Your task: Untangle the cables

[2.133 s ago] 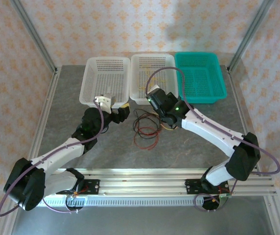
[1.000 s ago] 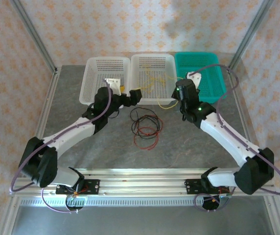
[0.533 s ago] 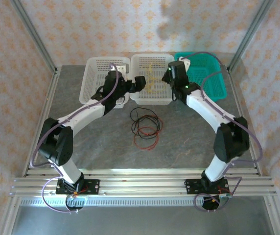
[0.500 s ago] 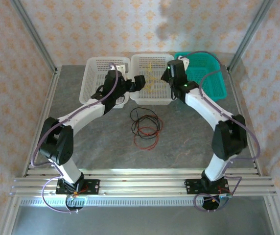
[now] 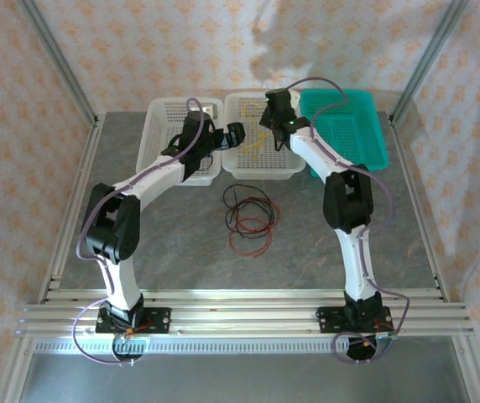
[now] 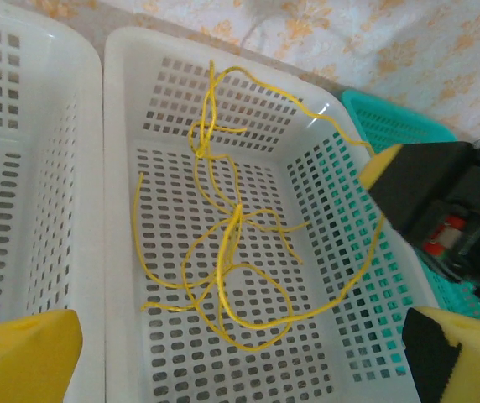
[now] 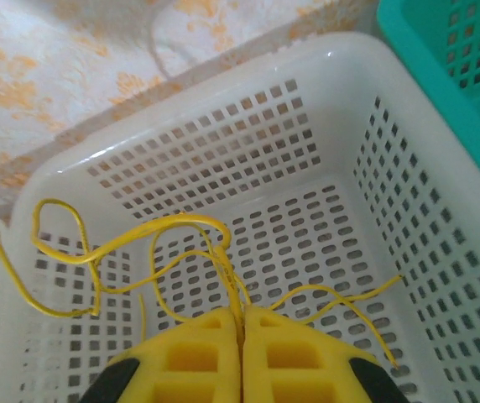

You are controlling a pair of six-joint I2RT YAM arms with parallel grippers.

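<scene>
Flowered wallpaper closes in a grey stone-look table. Three perforated baskets stand touching side by side along its 12 o'clock edge: a left white basket toward 11 o'clock, a middle white basket at 12, and a teal basket toward 1 o'clock.

At the middle of the table, just on the 6 o'clock side of the middle white basket, the red and black cables lie together in loose overlapping loops, flat on the surface and well apart from both grippers.

The yellow cable is inside the middle white basket. Most of it is spread in open loops over the basket floor. One strand climbs toward 2 o'clock in the left wrist view and reaches the right gripper.

The right gripper hangs over the middle white basket near its 12 o'clock wall. Its yellow fingers are pressed together, and a strand of the yellow cable is pinched in the seam between them. More loops of the cable fan out from the grip toward 10 and 3 o'clock in the right wrist view.

The left gripper reaches in from 9 o'clock, over the rims where the two white baskets meet. Its fingers are spread wide and hold nothing.
</scene>
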